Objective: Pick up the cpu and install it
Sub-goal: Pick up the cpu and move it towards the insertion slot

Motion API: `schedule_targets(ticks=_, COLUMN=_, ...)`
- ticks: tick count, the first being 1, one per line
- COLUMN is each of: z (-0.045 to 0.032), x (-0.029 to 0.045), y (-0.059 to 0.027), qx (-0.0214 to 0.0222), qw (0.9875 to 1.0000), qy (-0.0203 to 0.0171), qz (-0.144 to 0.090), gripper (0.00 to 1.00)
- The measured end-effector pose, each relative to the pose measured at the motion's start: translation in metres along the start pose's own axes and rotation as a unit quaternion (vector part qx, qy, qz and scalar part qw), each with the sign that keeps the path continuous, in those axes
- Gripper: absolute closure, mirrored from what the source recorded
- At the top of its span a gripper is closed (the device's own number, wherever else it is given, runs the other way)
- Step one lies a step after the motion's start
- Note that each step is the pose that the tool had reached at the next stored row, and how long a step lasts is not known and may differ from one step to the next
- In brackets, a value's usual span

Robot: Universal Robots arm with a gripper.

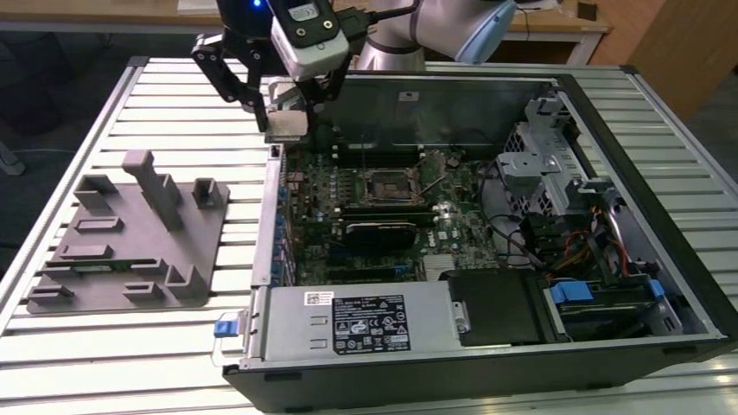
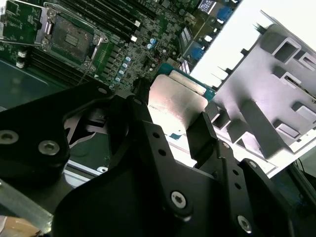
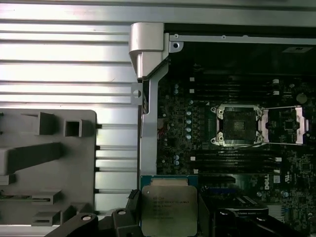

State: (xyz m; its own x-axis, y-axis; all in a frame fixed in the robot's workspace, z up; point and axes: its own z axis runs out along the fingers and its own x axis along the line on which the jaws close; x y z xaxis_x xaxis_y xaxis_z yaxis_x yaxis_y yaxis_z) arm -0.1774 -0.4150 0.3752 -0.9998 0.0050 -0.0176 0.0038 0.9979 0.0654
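Your black pincer (image 2: pixel 172 116) is clamped on the small, flat, square, silver-topped cpu (image 2: pixel 178 96), up in the air over the open black computer case (image 1: pixel 461 382) side wall, grey plastic tray (image 1: pixel 116 259) on one side, open motherboard socket (image 1: pixel 386 184) on the other.

In the second wrist view, the fingers (image 2: pixel 205 136) of the gripper (image 2: pixel 172 116) hide part of the cpu (image 2: pixel 175 98) from you; in the first wrist view, the picture's edge cuts off the cpu and the grey tray (image 3: pixel 86 163).
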Motion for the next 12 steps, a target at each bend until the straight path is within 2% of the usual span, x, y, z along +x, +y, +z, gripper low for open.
schedule_targets(ticks=8, z=0.0045, x=-0.0156, y=0.0021, qx=0.0, qw=1.0, qy=0.0004, qz=0.0, gripper=0.45)
schedule_targets(ticks=12, z=0.0075, x=-0.021, y=0.0042, qx=0.0, qw=1.0, qy=0.0005, qz=0.0, gripper=0.45)
